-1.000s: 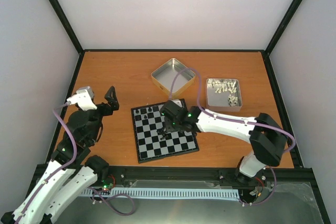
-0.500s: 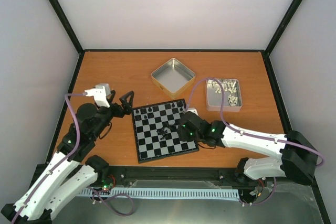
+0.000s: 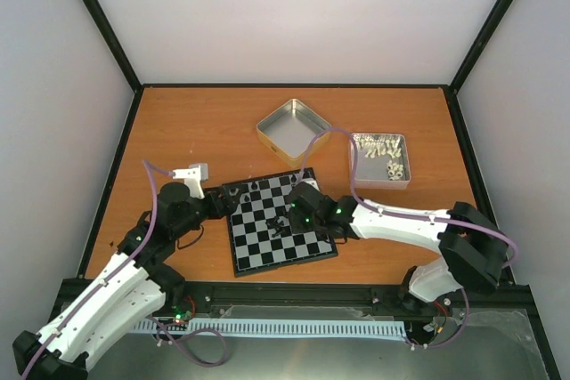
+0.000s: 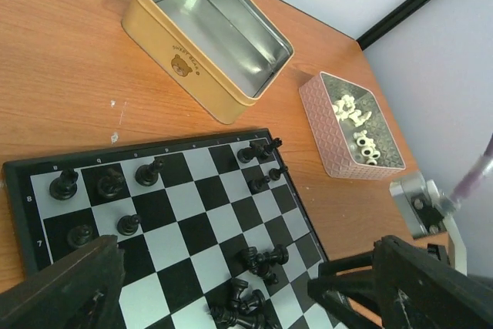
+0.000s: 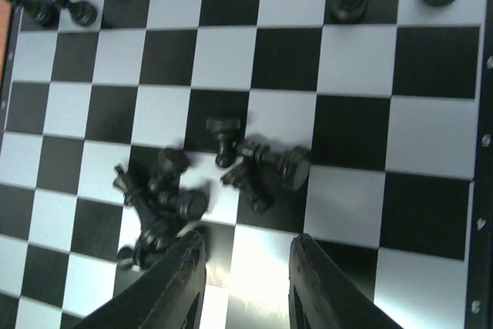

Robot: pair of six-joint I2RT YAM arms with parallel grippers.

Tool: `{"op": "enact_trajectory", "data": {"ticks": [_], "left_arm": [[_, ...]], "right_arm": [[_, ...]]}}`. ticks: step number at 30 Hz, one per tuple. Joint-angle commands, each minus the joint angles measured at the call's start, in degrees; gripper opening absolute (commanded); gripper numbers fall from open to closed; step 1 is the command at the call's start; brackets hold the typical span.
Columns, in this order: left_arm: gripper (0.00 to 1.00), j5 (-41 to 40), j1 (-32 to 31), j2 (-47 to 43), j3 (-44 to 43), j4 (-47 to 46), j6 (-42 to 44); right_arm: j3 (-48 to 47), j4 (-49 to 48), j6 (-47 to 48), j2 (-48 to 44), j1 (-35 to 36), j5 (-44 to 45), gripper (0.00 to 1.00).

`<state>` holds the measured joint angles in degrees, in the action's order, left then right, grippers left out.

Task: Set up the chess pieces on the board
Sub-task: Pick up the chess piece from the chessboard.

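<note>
Since a second ago the left arm has swung in from the open tabletop [image 3: 191, 122]. The left hand [image 3: 227, 206] now hovers well above the far-left corner of the board [image 3: 276, 257], fingers spread wide and empty. A few black pieces [image 4: 108, 182] stand in the two far rows below it, so a careless sweep from that side would likely topple them. Further right, mid-board, a heap [image 5: 166, 198] of pieces lies tangled on its sides. The right hand [image 5: 248, 267] is still over it, its fingers narrowly parted with only bare squares between them, gripping nothing. Closing there could pinch two pieces at once or flick others off the rim. With both hands over one small board, a collision looks possible. The near squares are bare and give room to work, as does the tabletop to the left. Beyond the far edge the empty tin [image 3: 294, 131] and the tin of pale pieces [image 3: 380, 159] crowd that side.
</note>
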<state>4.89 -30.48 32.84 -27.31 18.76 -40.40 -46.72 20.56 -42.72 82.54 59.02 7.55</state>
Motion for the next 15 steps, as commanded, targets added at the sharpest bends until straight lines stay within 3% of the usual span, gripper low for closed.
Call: {"op": "enact_trajectory", "data": {"ticks": [1, 9, 15], "left_arm": [[0.88, 1.20, 0.33, -0.20, 1.17, -2.69, 0.66], [0.86, 2.27, 0.33, 0.06, 3.22, -6.26, 3.85], [0.86, 1.76, 0.33, 1.09, 4.23, -8.34, 4.56]], "right_arm": [[-4.15, 2.70, 1.31, 3.14, -1.65, 5.81, 0.31], [-8.55, 4.43, 13.89, 8.77, -5.64, -3.99, 0.33], [-10.28, 7.36, 19.44, 11.47, -6.99, -5.86, 0.32]]}}
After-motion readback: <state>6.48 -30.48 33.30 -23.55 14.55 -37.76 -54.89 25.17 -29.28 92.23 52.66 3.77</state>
